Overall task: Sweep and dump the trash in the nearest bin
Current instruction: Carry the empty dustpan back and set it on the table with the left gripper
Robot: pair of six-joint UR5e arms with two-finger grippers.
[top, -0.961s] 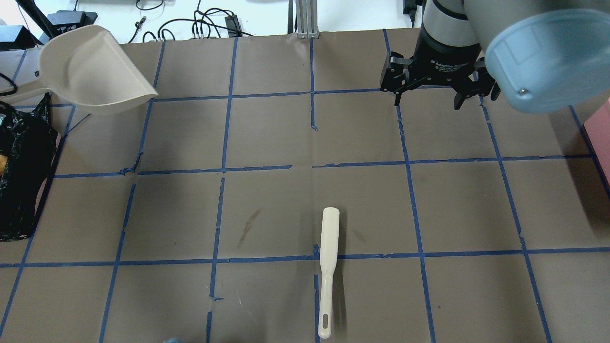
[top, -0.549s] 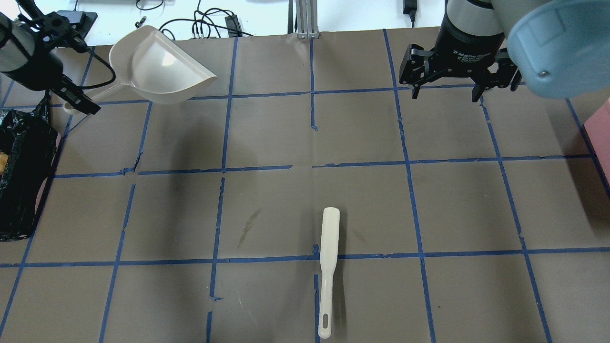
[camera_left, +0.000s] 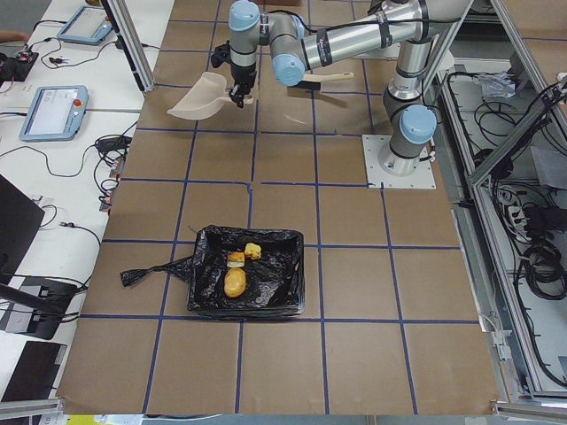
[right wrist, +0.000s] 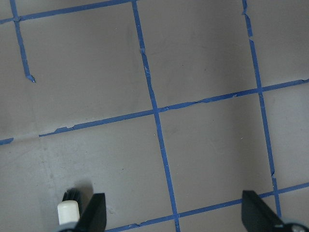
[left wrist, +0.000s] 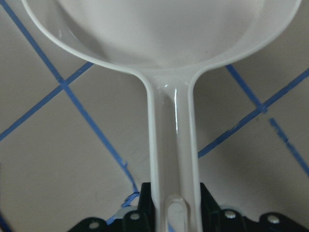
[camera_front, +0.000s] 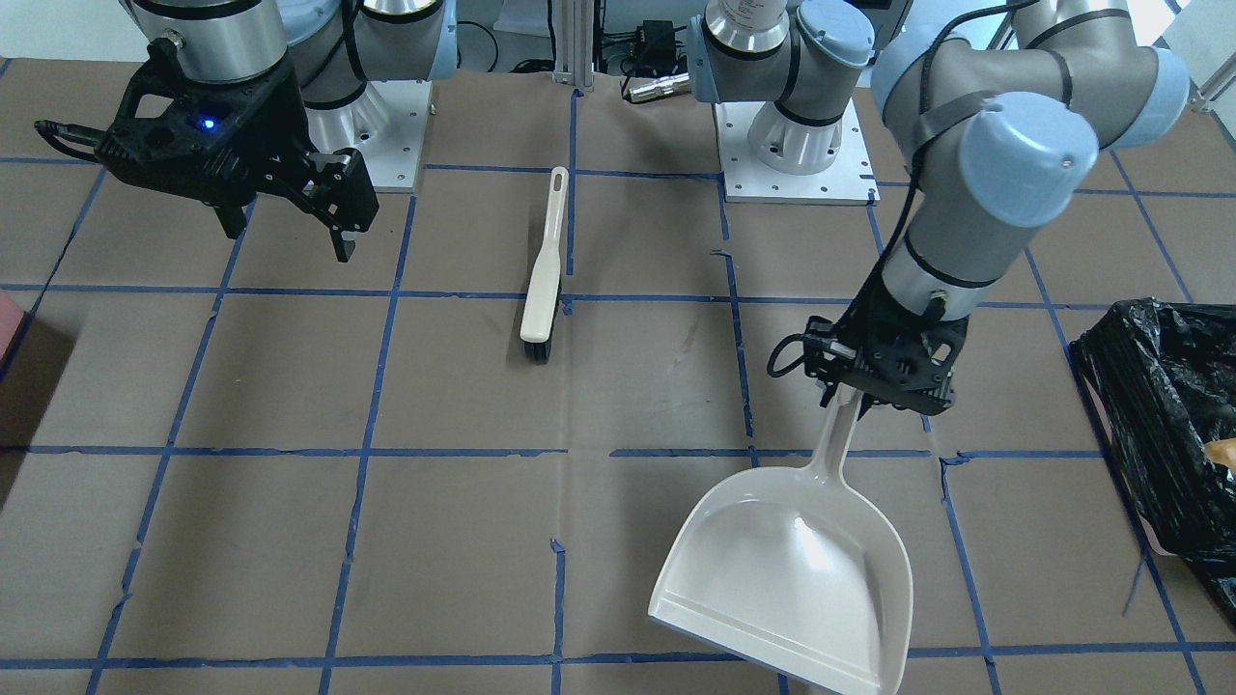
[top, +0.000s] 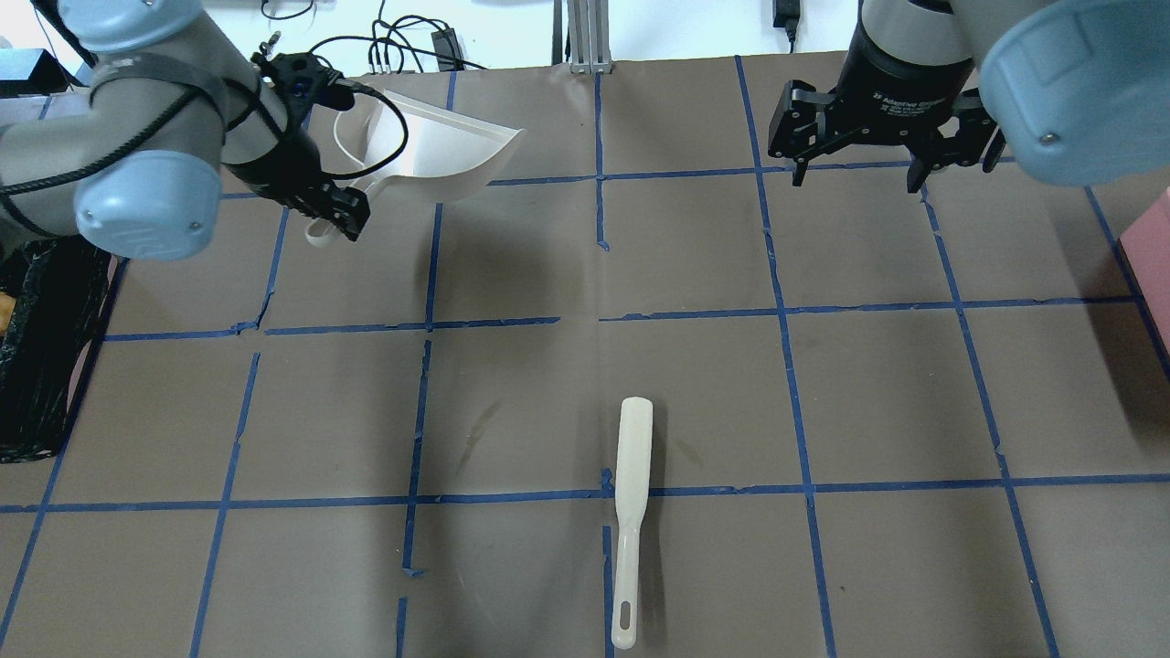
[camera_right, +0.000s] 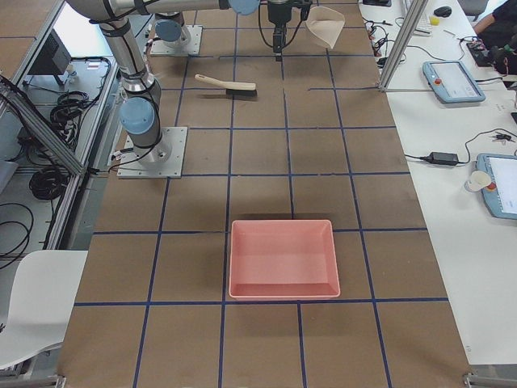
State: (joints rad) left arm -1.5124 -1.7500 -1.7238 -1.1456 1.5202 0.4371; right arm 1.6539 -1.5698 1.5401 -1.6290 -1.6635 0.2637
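The left end effector (camera_front: 874,386) is pinched tight on the handle of the cream dustpan (camera_front: 792,569). The pan looks lifted a little off the bench (top: 868,393), with its shadow under it. Nothing lies inside the pan.

The trash (camera_left: 236,282) is in the bin (top: 41,347), the one with the shiny black bag. In the view from the robot's left side, three bits sit on the bag: a tan potato-like lump, a brown bread chunk (camera_left: 253,251) and a pale yellow chunk (camera_left: 236,258). No bits show on the bench, so the sweeping and dumping look done.

In the overhead view, the bin is at about 8 o'clock from the left end effector, near it but not touching. The dustpan's long line runs from the handle at 7 o'clock to the mouth at 2 o'clock, so the mouth faces away from the bin. The left arm is much nearer the bin than the right arm.

The right end effector (top: 856,181) is spread wide and holds nothing. It hangs over the bench, well apart from the brush (top: 631,512), which lies flat with its handle toward 6 o'clock. The pink tray (camera_right: 236,259) on the robot's right has no bag.

I think the next job is just to put the dustpan down.
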